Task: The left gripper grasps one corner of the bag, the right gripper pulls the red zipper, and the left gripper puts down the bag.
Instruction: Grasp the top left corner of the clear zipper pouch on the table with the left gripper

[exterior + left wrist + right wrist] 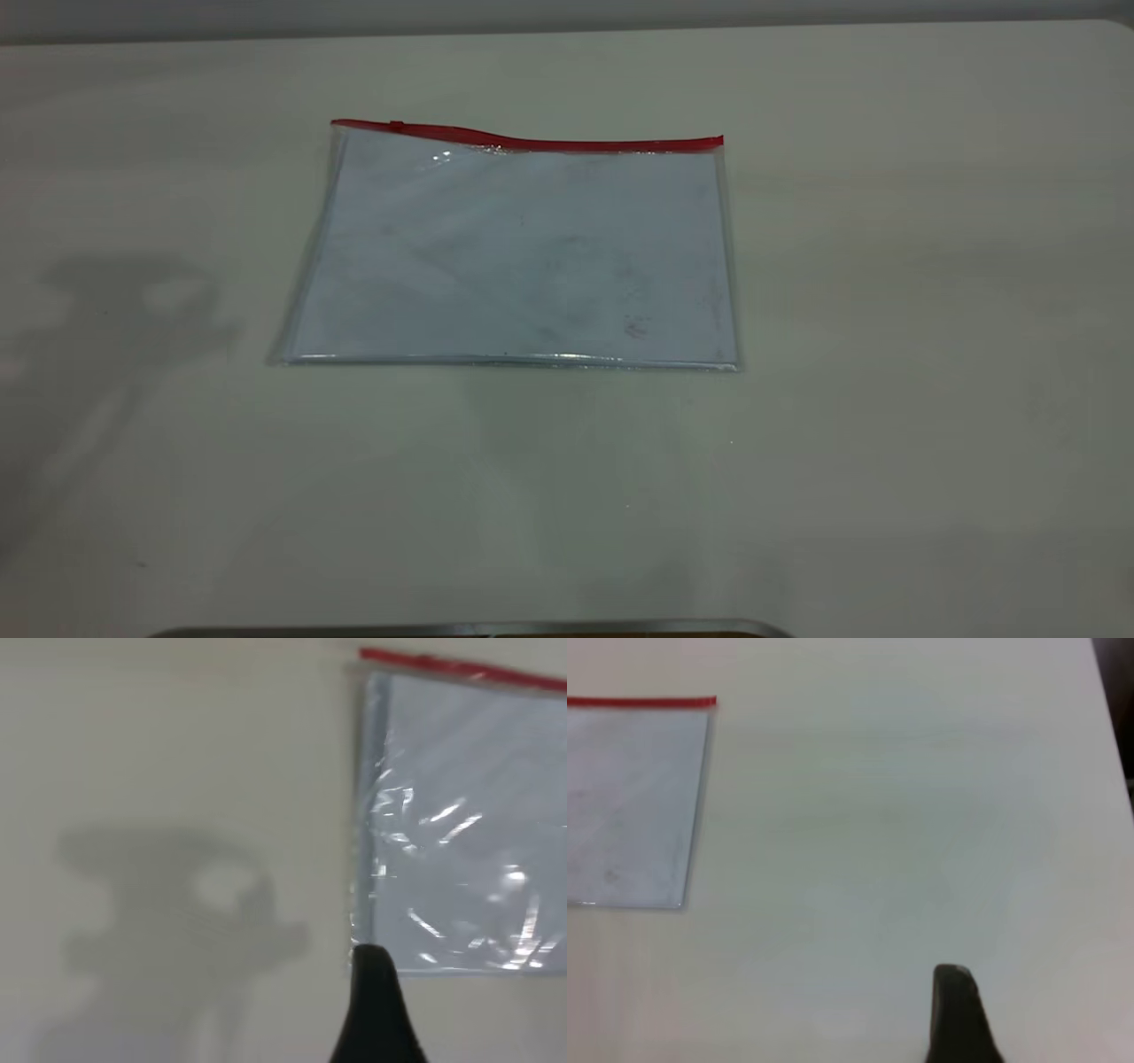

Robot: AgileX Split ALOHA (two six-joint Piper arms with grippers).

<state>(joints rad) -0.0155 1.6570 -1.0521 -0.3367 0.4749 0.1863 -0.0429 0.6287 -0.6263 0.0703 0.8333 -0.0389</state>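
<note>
The bag (523, 257) lies flat on the white table (886, 354), a clear bluish pouch with smudges. The red zipper (532, 142) runs along its far edge, with the slider tab (396, 125) near the left end. Neither gripper shows in the exterior view. In the left wrist view, a black part of my left gripper (376, 1010) hangs above the table beside the bag's plain near-left corner (361, 964); the red strip's corner (367, 654) lies farther off. In the right wrist view, a black part of my right gripper (957, 1014) is over bare table, well away from the bag (629, 806).
A shadow of the left arm (133, 301) falls on the table left of the bag. A dark curved rim (469, 629) shows at the near edge. The table's right edge (1109, 718) shows in the right wrist view.
</note>
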